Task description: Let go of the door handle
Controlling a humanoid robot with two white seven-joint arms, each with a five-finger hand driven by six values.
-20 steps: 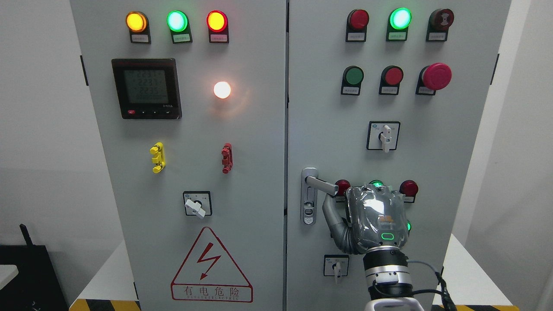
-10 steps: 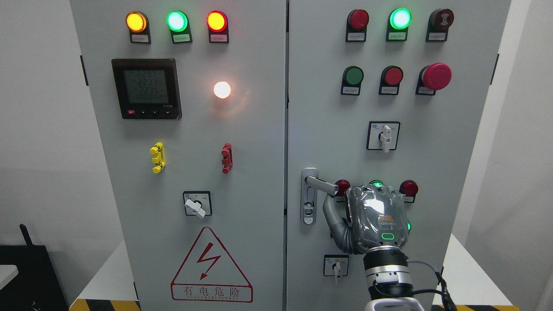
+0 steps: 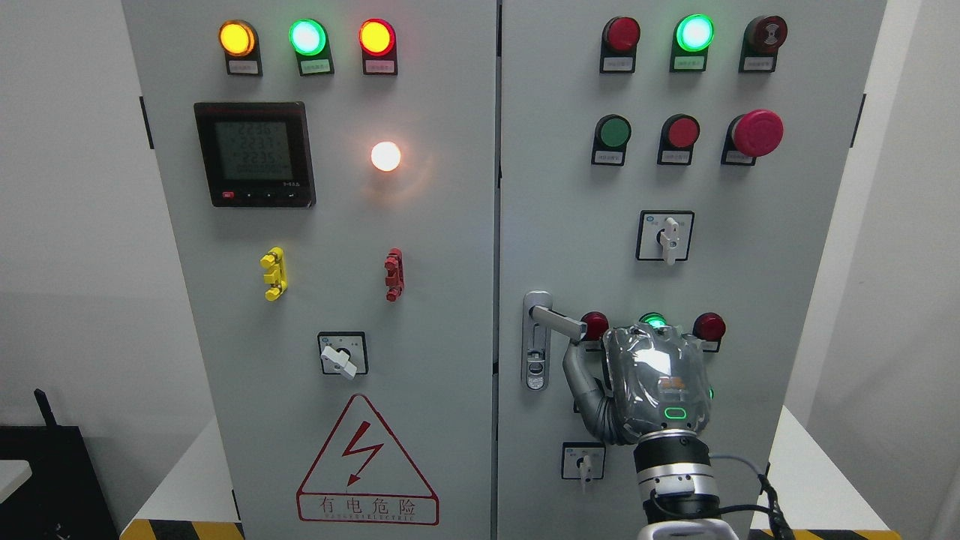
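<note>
Over the last second the right hand [image 3: 656, 382] has slipped a little lower and to the right, away from the door handle [image 3: 559, 322]; its shiny back sat higher a moment ago, and the green lamp [image 3: 654, 321] behind it now shows more fully above the knuckles. The lever itself has not moved: it stands out from its grey lock plate [image 3: 535, 352] up and to the left of the hand, pointing rightward with a slight downward slope toward the red lamp [image 3: 595, 325] beside it. That small retreat is not yet a release: the hand is still set fully shut.

The hand is seen from behind, so most of its fingers are hidden by the palm housing and how far they are curled cannot be told. Only the grey thumb [image 3: 579, 371] is plain: it curves up from the wrist side and its tip reaches the underside of the lever's free end, touching it or very nearly so. Nothing visible wraps around the lever, but the hand has not begun to open, and whether contact has fully broken is not clear from this angle.

Further down and left of the wrist is a small rotary switch [image 3: 583, 461], close enough that a careless withdrawal could brush it. The left hand does not show anywhere.
</note>
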